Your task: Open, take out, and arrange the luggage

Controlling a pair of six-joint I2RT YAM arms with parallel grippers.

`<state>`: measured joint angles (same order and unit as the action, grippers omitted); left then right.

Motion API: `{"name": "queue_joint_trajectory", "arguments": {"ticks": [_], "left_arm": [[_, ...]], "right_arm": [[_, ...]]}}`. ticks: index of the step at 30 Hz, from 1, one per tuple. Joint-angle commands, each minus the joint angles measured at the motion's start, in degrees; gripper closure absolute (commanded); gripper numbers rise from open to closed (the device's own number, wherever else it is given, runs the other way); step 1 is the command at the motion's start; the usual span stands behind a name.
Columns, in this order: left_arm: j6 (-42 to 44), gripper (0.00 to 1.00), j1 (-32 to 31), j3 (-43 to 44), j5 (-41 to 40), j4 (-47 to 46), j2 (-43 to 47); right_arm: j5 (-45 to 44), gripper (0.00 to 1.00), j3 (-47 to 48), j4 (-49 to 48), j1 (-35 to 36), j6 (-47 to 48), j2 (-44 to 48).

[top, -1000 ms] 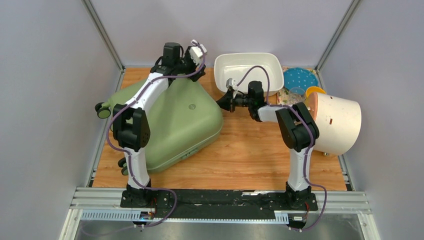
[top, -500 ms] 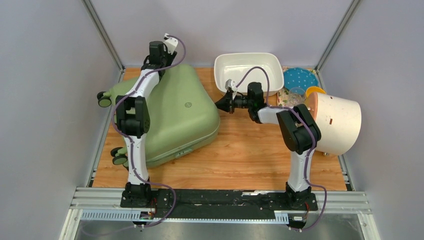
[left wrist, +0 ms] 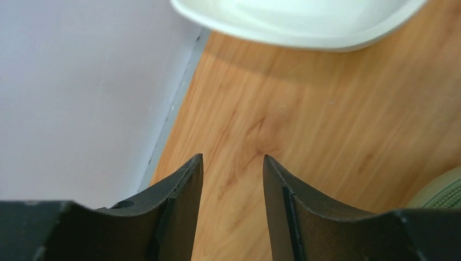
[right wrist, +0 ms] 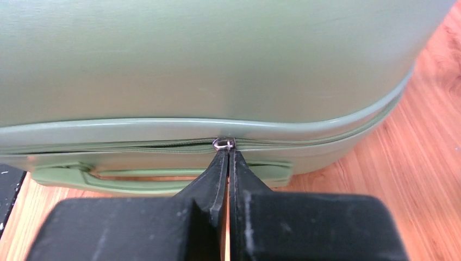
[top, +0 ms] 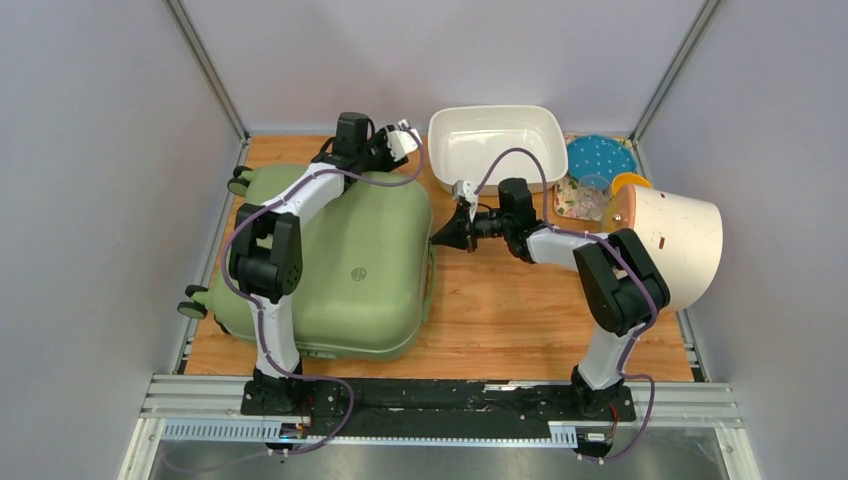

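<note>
Suitcase: the sage-green hard-shell suitcase (top: pixel 340 260) lay flat and closed on the left half of the wooden table (top: pixel 500 300), with its wheels (top: pixel 192 305) at the left edge.
Right claw: the right gripper (right wrist: pixel 227 155) sat low against the suitcase's right side, its fingers clenched on the zipper pull (right wrist: pixel 223 143), near the side handle (right wrist: pixel 163 176).
Left claw: the left gripper (left wrist: pixel 232 160) was released, fingers apart with nothing between them, over bare wood by the suitcase's far corner and near the white tub (top: pixel 497 140).
Other: a cream cylinder (top: pixel 675 245) lay at the right edge, well apart from the suitcase.
</note>
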<state>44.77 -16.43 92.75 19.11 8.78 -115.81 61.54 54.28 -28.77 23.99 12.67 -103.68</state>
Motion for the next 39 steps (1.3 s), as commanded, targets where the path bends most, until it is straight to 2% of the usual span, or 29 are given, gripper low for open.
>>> {"name": "queue_joint_trajectory", "arguments": {"ticks": [1,8,19,23,27,30,34,35,39], "left_arm": [[5.3,0.48,-1.0,-7.3,17.7,27.4,2.4],[9.4,0.51,-1.9,-6.7,24.7,35.1,3.1],[10.1,0.52,-2.3,-7.5,25.4,36.8,3.0],[9.4,0.52,-2.6,-7.0,26.4,37.1,2.6],[7.8,0.52,-3.0,-6.7,26.1,37.0,2.2],[-2.2,0.48,-2.4,-5.6,22.6,31.1,1.8],[-20.9,0.39,1.1,-2.1,16.1,20.3,3.6],[-23.8,0.38,2.2,-1.6,11.7,16.4,4.0],[-32.5,0.32,8.1,-0.2,2.0,9.7,8.1]], "right_arm": [[-6.9,1.0,0.4,0.6,-0.5,6.8,4.3],[-10.6,1.0,3.9,-0.1,-2.3,9.5,0.1],[-7.2,1.0,20.9,0.4,-7.5,12.8,-12.0],[-4.2,1.0,25.1,-5.2,-6.4,10.5,-16.6],[-1.3,1.0,27.7,-11.5,-4.1,4.1,-20.3],[0.8,1.0,27.6,-16.7,-2.5,1.1,-22.0],[2.5,1.0,25.6,-20.7,-1.8,-1.4,-22.0],[3.3,1.0,25.2,-21.2,-1.8,-1.4,-21.9],[4.9,1.0,22.7,-21.5,-1.9,-0.6,-20.5]]}}
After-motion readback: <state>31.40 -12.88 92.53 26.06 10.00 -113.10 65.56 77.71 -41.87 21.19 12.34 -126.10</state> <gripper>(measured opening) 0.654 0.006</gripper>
